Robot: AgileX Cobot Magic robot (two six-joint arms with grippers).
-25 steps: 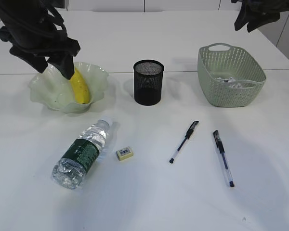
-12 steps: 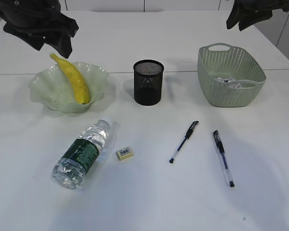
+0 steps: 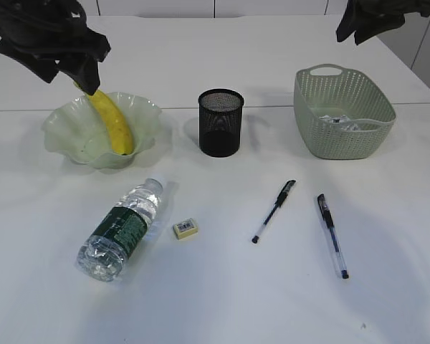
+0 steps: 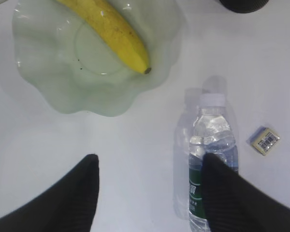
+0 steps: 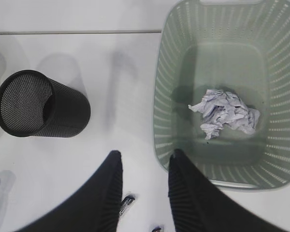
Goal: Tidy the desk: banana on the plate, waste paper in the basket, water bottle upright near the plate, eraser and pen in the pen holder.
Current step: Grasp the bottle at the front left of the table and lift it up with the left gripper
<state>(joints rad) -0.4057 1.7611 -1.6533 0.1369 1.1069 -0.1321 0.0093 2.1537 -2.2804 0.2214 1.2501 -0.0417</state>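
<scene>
Banana [image 3: 112,122] lies in plate [image 3: 63,133], paper [image 5: 225,112] in basket [image 5: 169,92]. Bottle [image 4: 210,159] lies flat on table [image 3: 222,301] below your spread, empty left claw [image 4: 147,193]. Shift right as you drop, straddle label, pinch mid-body. Right claw [image 5: 144,191] part-spread, empty.

Both arms are seen as matte black, angular housings at the upper corners of the exterior view. The left gripper [image 4: 147,193] and right gripper [image 5: 142,193] are fitted with broad, tapering black fingers [image 4: 63,203], smooth in texture.
</scene>
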